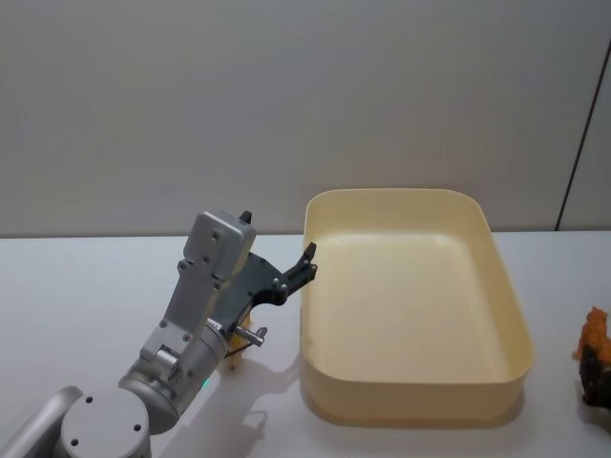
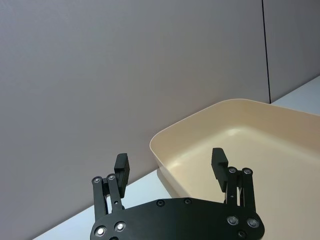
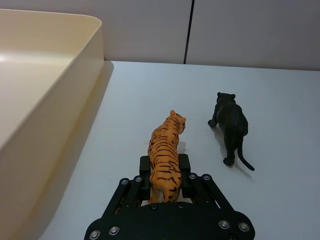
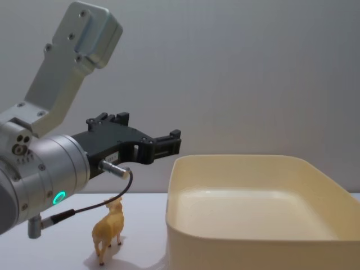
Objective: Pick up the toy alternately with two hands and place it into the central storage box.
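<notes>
Right of the storage box (image 1: 416,403), the right gripper (image 3: 164,166) is clamped on a tiger toy (image 3: 167,142). Bare table (image 3: 127,115) separates them from the box wall, and a black panther (image 3: 231,125) stands just beyond. The chest view adds a yellow deer (image 4: 109,228) left of the box, below the left gripper (image 2: 170,161), which is spread wide and empty, raised by the left rim.

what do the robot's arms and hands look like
The left hand and right hand are flat black plates with silver screws and two blocky fingers. The left arm is silver-grey, cylindrical, with a green ring light and thin black cable.
</notes>
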{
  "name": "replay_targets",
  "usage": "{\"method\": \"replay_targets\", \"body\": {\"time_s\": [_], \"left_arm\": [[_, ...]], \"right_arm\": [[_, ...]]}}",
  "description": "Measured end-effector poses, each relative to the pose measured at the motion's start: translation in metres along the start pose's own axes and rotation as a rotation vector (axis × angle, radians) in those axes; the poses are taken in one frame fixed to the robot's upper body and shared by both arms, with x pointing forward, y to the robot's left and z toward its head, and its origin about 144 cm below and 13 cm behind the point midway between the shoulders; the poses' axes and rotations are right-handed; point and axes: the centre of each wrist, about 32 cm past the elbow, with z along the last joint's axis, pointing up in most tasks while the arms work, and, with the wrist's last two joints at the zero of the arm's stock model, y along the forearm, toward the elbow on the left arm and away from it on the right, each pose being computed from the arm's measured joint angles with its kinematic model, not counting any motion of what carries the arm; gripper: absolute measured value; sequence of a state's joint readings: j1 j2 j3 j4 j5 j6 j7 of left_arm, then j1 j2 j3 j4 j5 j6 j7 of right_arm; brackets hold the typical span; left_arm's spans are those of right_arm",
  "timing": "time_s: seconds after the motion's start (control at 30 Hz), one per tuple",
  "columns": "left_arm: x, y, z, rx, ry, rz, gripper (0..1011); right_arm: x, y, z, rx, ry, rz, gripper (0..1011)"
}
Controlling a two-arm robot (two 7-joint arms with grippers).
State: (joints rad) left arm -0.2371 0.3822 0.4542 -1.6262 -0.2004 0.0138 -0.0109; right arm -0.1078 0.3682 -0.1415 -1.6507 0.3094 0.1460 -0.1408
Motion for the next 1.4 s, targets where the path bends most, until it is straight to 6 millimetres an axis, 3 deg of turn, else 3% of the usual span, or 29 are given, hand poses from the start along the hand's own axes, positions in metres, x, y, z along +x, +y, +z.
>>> {"method": "replay_targets", "body": {"time_s": [0.37, 0.8, 1.1, 1.4], "left_arm": [[0.0, 0.0, 0.0, 0.0, 0.0, 0.0, 1001], [0.0, 0.0, 0.0, 0.0, 0.0, 0.0, 1002], [0.0, 0.0, 0.0, 0.0, 0.0, 0.0, 1002], [0.0, 0.0, 0.0, 0.0, 0.0, 0.0, 1002]], "right_arm": [[-0.007, 0.001, 0.013, 0.065, 0.013, -0.005, 306], [-0.026, 0.01, 0.065, 0.193, 0.085, 0.062, 306], [-0.048, 0.029, 0.101, 0.187, 0.144, 0.165, 307], [-0.071, 0.052, 0.118, 0.101, 0.153, 0.249, 318]]}}
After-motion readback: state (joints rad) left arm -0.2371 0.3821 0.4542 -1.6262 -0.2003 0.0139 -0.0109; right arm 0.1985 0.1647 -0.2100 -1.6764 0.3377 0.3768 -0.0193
